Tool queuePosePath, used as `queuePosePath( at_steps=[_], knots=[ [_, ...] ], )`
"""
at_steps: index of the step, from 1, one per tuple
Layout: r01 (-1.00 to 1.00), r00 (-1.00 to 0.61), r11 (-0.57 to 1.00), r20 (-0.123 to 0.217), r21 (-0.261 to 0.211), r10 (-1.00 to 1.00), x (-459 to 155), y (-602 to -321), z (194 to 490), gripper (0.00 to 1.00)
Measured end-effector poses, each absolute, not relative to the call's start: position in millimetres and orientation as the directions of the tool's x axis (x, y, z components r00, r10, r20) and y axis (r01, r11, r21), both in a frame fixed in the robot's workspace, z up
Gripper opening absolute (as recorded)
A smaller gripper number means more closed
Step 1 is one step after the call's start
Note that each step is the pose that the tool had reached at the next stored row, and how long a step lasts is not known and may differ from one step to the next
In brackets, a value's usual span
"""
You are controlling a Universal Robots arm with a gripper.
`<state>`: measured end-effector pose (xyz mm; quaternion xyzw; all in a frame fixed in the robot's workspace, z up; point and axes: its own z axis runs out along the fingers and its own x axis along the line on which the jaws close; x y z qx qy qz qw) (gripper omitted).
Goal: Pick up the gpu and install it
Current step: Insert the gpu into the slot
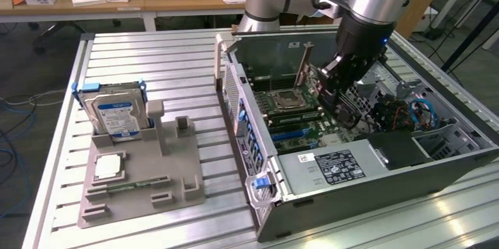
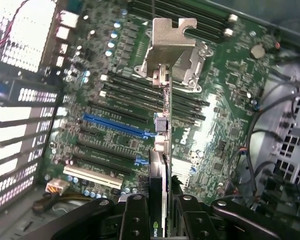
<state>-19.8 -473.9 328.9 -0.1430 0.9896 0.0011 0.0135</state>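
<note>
The end effector (image 2: 162, 216) is closed on the gpu (image 2: 159, 165) and holds it on its thin edge between two fingers (image 2: 135, 220), with the grey metal bracket (image 2: 171, 42) at the far end. The card hangs inside the open computer case (image 1: 374, 173) on the surface (image 1: 156, 65), over the motherboard (image 2: 110, 100), near the blue slot (image 2: 115, 126). Whether it touches any slot, I cannot tell.
</note>
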Motion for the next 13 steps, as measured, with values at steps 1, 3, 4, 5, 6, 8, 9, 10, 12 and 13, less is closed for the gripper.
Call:
queuePosePath(
  at_steps=[1, 3, 4, 5, 6, 8, 9, 10, 12, 13],
  knots=[
    [-0.296, -0.955, 0.955, -0.027, -0.002, -0.296, -19.8, -473.9, 328.9, 0.27],
    [-0.322, -0.946, 0.947, -0.025, -0.002, -0.322, -19.8, -473.9, 328.8, 0.27],
    [-0.335, -0.942, 0.942, -0.024, -0.002, -0.335, -19.8, -473.9, 328.9, 0.27],
    [-0.349, -0.937, 0.937, -0.024, -0.002, -0.349, -19.8, -473.9, 328.9, 0.27],
    [-0.364, -0.931, 0.931, -0.023, -0.003, -0.364, -19.8, -473.9, 328.8, 0.27],
    [-0.39, -0.921, 0.921, -0.02, -0.01, -0.39, -20.0, -473.9, 328.9, 0.27],
    [-0.405, -0.914, 0.914, -0.02, -0.011, -0.406, -20.0, -473.9, 328.9, 0.27],
    [-0.422, -0.906, 0.907, -0.02, -0.011, -0.422, -20.0, -473.9, 328.9, 0.27],
    [-0.454, -0.891, 0.891, -0.02, -0.011, -0.454, -20.1, -473.9, 329.0, 0.27],
    [-0.47, -0.883, 0.883, -0.02, -0.011, -0.47, -20.1, -473.9, 329.0, 0.27]
  ],
)
